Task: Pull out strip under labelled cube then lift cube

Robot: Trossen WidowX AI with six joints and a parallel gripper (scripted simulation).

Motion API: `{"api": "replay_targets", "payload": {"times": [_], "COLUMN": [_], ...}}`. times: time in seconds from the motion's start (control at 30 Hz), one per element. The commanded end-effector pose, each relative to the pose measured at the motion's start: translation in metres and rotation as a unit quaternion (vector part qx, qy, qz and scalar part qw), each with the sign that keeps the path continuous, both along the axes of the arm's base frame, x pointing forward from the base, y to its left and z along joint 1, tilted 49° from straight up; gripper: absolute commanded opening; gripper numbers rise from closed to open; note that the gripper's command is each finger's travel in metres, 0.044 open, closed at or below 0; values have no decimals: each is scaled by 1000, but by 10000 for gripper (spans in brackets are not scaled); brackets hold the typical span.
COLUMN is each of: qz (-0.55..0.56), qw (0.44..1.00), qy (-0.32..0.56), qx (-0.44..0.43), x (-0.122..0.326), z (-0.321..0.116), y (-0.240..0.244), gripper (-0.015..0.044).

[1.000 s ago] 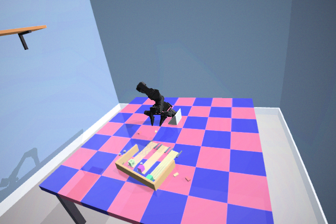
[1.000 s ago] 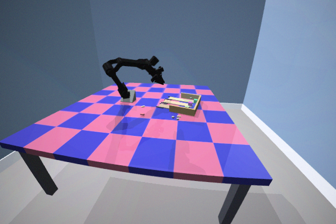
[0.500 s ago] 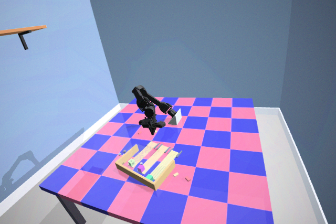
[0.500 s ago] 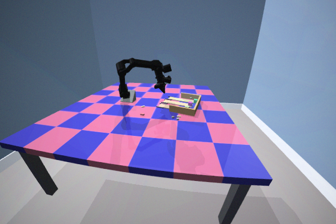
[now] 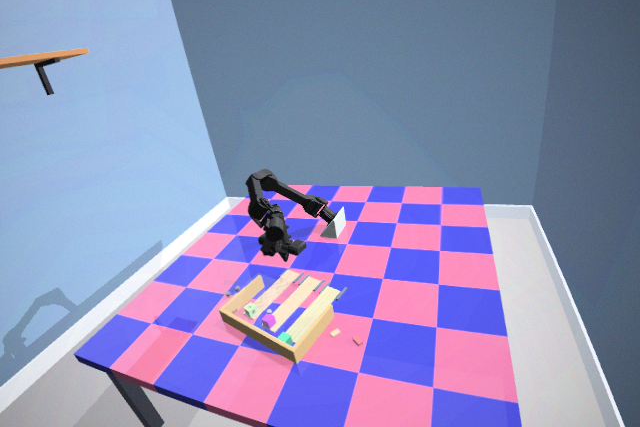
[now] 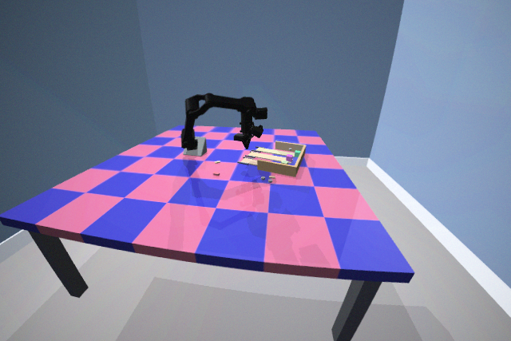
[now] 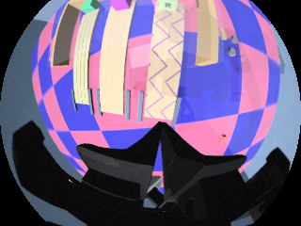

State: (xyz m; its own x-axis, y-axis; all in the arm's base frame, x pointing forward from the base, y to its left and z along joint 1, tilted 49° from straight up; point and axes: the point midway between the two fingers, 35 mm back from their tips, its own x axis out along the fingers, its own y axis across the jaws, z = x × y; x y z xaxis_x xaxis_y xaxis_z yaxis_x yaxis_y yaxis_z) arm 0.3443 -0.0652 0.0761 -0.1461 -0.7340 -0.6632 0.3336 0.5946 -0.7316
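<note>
The labelled cube [image 5: 250,310] [image 7: 168,5] is pale green with a dark letter R on it. It rests on the far end of the strip with purple zigzag lines [image 5: 277,286] [image 7: 165,61]. A plain strip [image 5: 298,302] [image 7: 115,61] lies beside that one, with a purple cube [image 5: 268,321] [image 6: 289,157] [image 7: 120,4] at its far end. A green-lined strip [image 5: 315,310] [image 7: 85,71] has a teal cube [image 5: 285,338] [image 6: 297,152] [image 7: 90,6] at its far end. My gripper [image 5: 285,258] [image 6: 247,147] [image 7: 161,123] is shut and empty, above the table near the zigzag strip's near end.
A wooden wall [image 5: 258,331] [image 6: 276,167] [image 7: 207,38] encloses the strips on three sides; their near ends stick out through the open side. Thin grey bars [image 7: 141,106] flank the near ends. Small loose bits lie outside, including an orange-brown piece [image 5: 357,341] and grey pebbles [image 7: 232,52].
</note>
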Motion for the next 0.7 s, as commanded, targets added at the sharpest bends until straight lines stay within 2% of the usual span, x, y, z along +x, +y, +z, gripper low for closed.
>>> {"api": "replay_targets", "payload": {"times": [0.0, 0.67], "qz": [-4, -4], "qw": [1000, 1000], "qy": [-1, -1], "qx": [2, 2], "x": [0, -3], "z": [-2, -25], "y": [-5, -28], "gripper": [0, 0]}}
